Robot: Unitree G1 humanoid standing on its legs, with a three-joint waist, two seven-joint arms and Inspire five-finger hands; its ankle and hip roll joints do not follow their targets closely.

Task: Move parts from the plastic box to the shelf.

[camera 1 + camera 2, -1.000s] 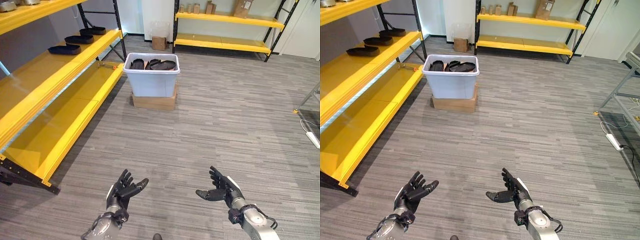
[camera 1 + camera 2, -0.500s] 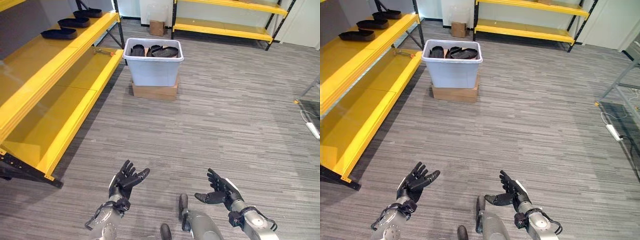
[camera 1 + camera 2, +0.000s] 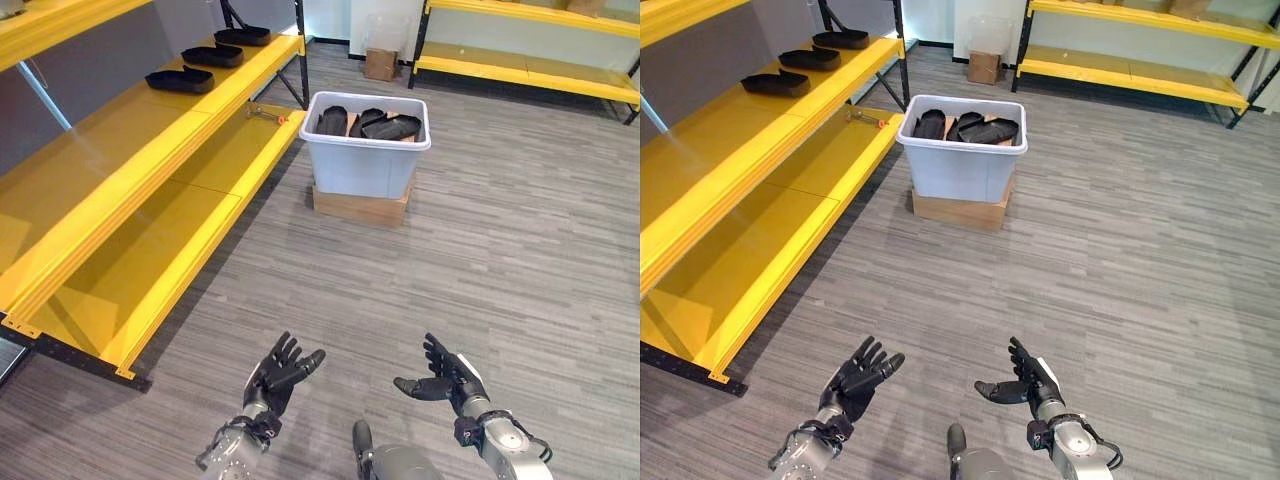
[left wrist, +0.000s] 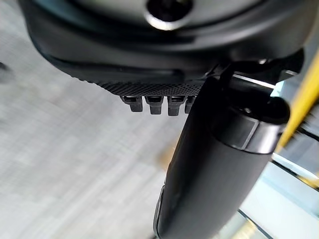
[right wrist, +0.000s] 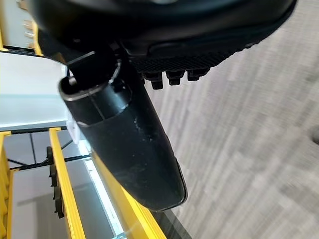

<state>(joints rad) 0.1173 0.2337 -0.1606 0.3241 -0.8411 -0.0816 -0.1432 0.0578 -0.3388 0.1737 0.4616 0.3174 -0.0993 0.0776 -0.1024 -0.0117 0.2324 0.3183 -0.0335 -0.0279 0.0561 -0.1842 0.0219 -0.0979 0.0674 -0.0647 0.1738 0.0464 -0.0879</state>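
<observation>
Ahead on the floor, well apart from both hands, stands the plastic box [image 3: 366, 145] on a cardboard carton [image 3: 360, 205], dark parts [image 3: 384, 124] lying inside; three more parts [image 3: 181, 80] already rest on the yellow shelf [image 3: 120, 160]. Left hand [image 3: 280, 372] and right hand [image 3: 448, 378] hover low with fingers spread apart, holding nothing. Judged step: approaching the box; next calls for walking closer and reaching in

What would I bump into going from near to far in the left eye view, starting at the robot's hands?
left hand and right hand → cardboard base → plastic box of black parts → small cardboard box
</observation>
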